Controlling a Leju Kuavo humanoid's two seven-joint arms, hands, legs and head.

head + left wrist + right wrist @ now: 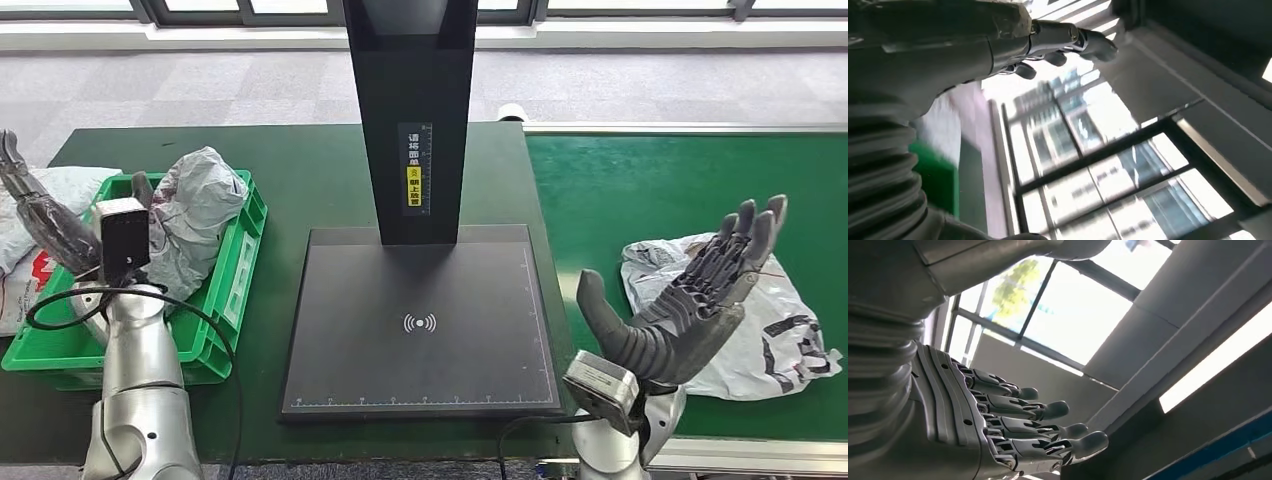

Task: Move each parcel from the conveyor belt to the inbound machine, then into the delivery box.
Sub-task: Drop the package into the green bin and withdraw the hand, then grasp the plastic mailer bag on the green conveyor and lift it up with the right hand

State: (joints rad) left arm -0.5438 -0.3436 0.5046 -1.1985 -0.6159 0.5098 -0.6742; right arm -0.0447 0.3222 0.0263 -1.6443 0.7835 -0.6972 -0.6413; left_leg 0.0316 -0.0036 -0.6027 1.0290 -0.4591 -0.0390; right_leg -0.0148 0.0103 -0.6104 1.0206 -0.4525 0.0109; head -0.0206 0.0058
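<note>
fingers (745,240) of the right hand (680,310) are spread, palm up and holding nothing, above a white parcel (775,325) near the conveyor belt's (650,190) front edge. left hand (35,205) spread beside the green delivery box (235,275) holding a grey parcel (195,215).

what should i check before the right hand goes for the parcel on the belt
1. Right hand holds nothing, fingers apart: ok.
2. White plastic-bag parcel lies on the green conveyor belt, beside that hand: ok.
3. Black flat scanner plate of the inbound machine bare: ok.
4. Green plastic crate has room: ok, though a crumpled grey bag parcel bulges above its rim.
5. Left hand clear of the crate: cannot tell.
</note>
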